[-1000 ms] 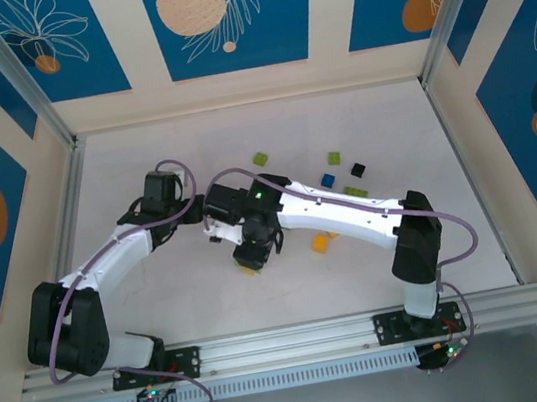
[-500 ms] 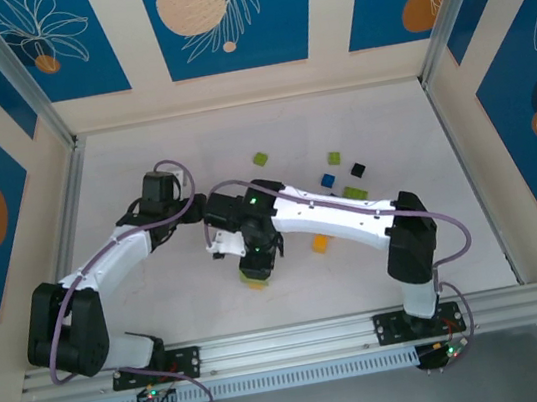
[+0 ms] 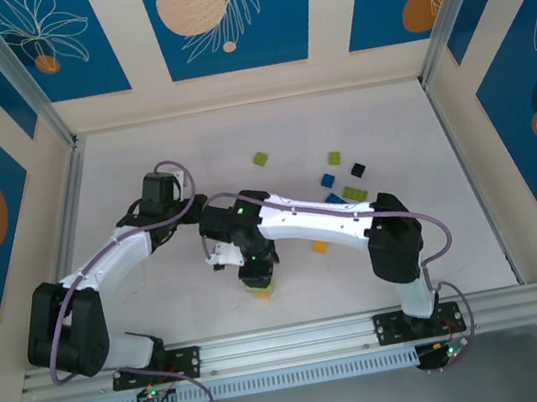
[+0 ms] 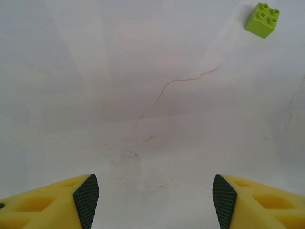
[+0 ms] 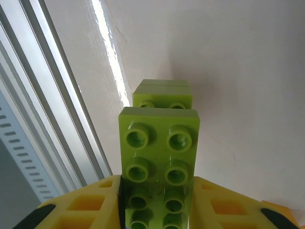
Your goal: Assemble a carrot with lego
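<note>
My right gripper is shut on a long lime green lego brick, studs facing the camera, a finger against each side. A second lime green brick sits just beyond it, attached at its far end. From above, this gripper points down near the table's front. My left gripper stands open over bare table with nothing between its pads. A square lime green brick lies ahead of it to the right.
Loose bricks lie at the back right: lime green, blue, black, another blue, lime green, and orange beside the right forearm. The metal rail runs close on the left.
The right arm has lowered, carrying the lime green brick with it. The left arm has stayed where it was.
</note>
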`<state>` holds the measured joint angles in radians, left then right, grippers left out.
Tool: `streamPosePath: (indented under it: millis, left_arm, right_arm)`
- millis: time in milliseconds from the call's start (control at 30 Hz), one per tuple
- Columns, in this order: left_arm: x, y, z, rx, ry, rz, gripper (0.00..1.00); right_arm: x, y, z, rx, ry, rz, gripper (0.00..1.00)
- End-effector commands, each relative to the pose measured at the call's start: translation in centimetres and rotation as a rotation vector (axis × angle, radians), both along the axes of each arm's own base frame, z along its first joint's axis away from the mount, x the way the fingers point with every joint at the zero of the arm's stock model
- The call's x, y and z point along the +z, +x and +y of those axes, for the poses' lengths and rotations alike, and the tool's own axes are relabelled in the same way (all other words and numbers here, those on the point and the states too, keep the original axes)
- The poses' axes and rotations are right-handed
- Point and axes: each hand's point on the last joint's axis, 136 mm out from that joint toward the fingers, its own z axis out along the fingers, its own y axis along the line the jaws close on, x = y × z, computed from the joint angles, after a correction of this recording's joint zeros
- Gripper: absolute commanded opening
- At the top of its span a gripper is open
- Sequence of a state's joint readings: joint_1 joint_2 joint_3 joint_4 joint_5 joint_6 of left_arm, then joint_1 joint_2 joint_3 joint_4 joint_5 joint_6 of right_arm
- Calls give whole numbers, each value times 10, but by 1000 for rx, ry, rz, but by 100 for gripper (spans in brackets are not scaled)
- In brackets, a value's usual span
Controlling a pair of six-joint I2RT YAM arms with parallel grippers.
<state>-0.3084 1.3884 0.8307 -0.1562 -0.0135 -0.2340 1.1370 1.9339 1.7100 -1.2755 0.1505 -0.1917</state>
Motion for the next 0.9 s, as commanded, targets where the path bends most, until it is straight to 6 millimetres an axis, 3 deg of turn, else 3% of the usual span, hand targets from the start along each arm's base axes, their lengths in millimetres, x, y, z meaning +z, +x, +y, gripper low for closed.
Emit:
streamPosePath:
  millis: [0,533,867]
  left_arm:
    - [7,1,2,-4,-23,-24,67]
    - [7,0,2,-3,-23,-24,67]
    - [8,0,2,-4,-22,-25,67]
  right_arm:
    - [2,-11,-13,149,-24,35,36]
    - [2,-3,-15,148,-13,-11,45]
    - [12,-3,-12,141,35,-27,62]
